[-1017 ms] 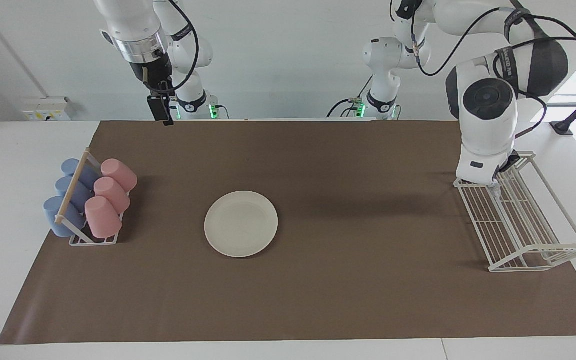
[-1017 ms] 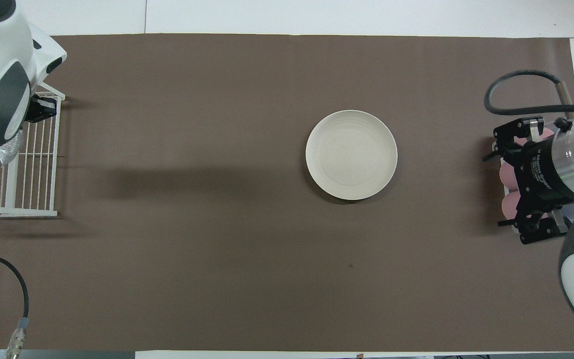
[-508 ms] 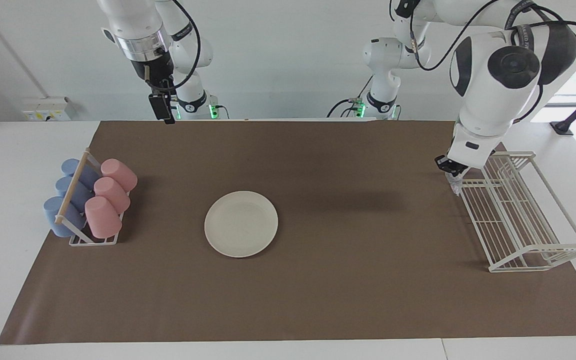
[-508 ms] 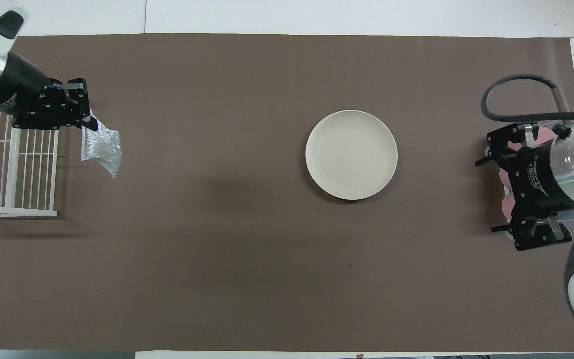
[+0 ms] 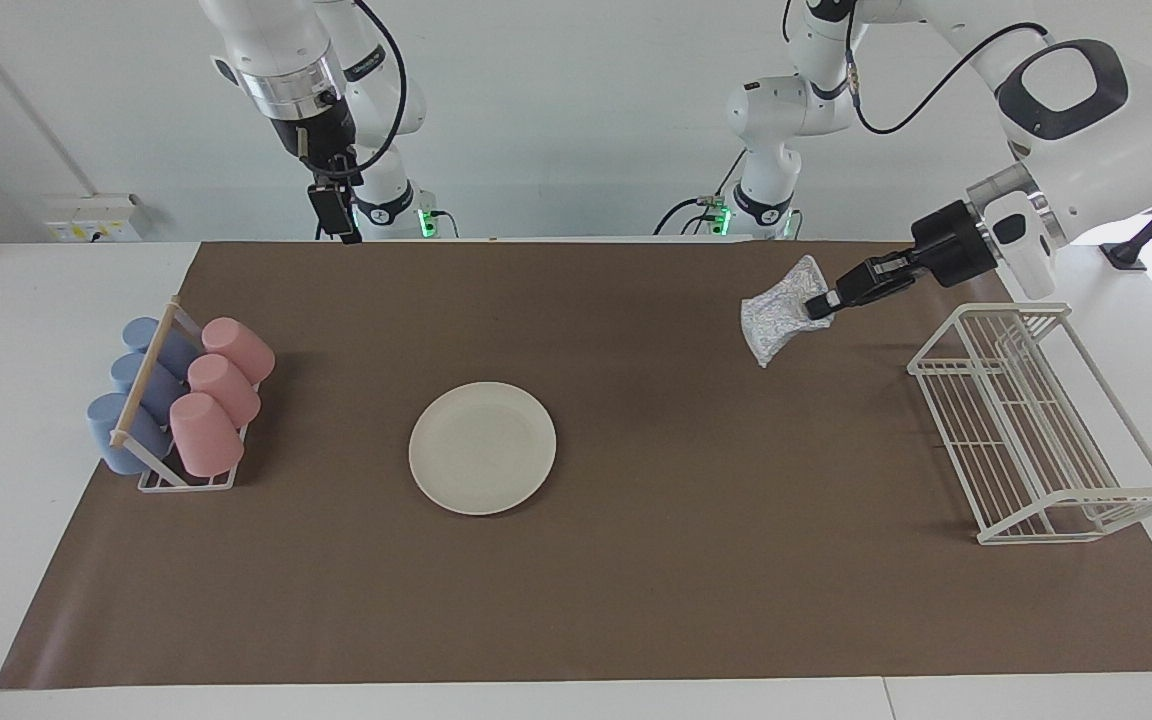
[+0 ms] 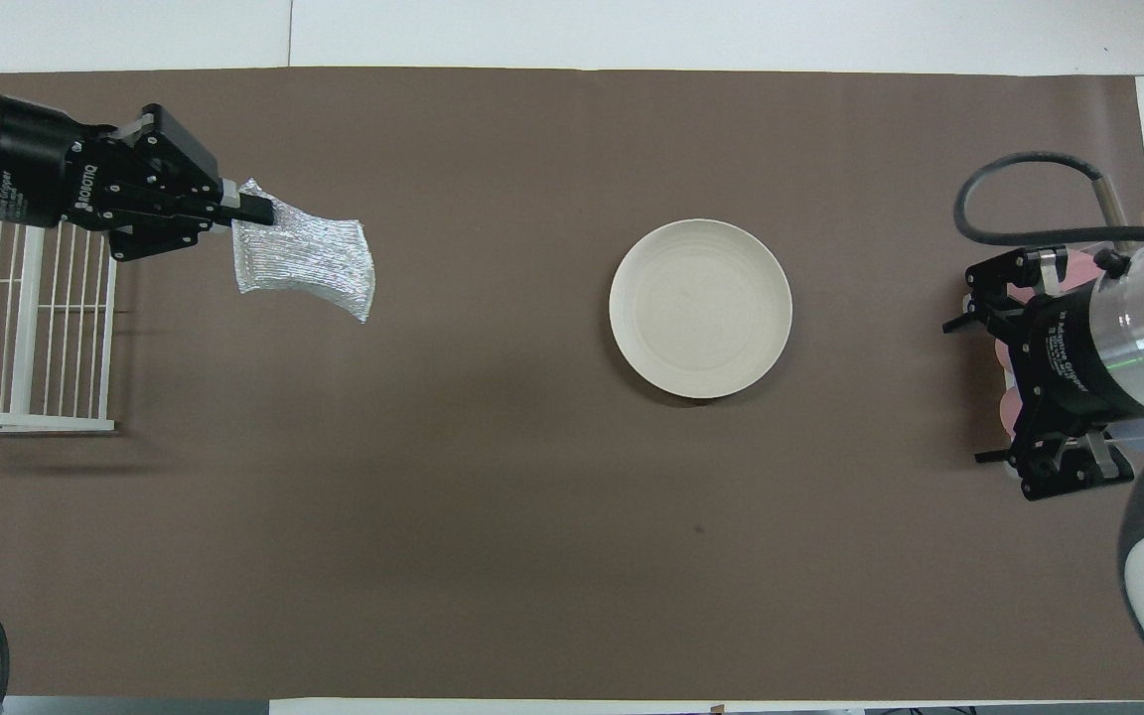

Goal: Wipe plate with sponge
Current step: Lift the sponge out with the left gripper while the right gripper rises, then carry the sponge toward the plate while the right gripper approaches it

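Two arms: both are showing, one carrying, one waiting.
Left gripper (image 5: 821,303): it is hanging in the air over the brown mat (image 5: 636,600), between the plate and the white rack, its jaws pinching one corner of the sponge.
Sponge (image 5: 776,312): the silvery mesh pad is dangling from the left gripper's jaws, clear of the mat, well apart from the plate toward the left arm's end of the counter.
Plate (image 5: 482,447): it is lying flat on the mat near the middle, bare, with nothing touching it.
Right gripper (image 5: 336,232): it is waiting high up, well apart from the plate toward the right arm's end; its jaws are standing wide and holding nothing.
Rack (image 5: 1041,420): the white wire rack is sitting at the left arm's end, well apart from the plate.
Cups (image 5: 176,395): pink and blue cups are lying in a holder at the right arm's end, well apart from the plate.
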`<act>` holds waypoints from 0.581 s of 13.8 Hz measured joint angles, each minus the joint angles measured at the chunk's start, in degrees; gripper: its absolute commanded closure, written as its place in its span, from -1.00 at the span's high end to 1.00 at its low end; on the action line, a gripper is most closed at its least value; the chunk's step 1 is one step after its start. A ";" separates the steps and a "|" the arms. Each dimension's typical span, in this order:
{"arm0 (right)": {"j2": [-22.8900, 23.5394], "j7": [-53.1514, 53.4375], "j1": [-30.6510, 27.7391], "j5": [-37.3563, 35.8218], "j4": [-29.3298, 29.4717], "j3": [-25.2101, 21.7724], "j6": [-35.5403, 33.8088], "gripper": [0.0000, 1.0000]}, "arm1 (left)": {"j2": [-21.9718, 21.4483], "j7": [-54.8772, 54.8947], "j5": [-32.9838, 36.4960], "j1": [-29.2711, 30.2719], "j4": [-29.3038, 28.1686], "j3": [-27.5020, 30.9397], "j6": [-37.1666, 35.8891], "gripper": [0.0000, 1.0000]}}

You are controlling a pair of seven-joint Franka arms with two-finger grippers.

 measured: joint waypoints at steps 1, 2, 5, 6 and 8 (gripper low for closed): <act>0.00 0.05 0.14 0.09 -0.02 0.03 1.66 1.00 | -2.20 2.47 -4.26 -0.07 -4.73 -0.38 1.70 -1.00; 0.00 0.46 0.68 0.20 -0.10 0.04 2.95 1.00 | -4.27 5.20 -8.02 -0.32 -9.23 -0.67 2.82 -1.00; 0.00 4.31 4.14 0.23 -0.65 0.12 4.34 1.00 | -7.79 11.00 -17.16 -3.42 -18.03 -0.94 5.13 -1.00; 0.03 6.61 5.41 0.23 -0.92 0.17 5.26 1.00 | -8.10 12.94 -19.63 -4.48 -19.47 -0.98 5.56 -1.00; 0.36 10.47 8.23 0.31 -1.17 0.28 7.50 1.00 | -8.37 17.67 -23.76 -6.42 -21.95 -1.05 5.98 -1.00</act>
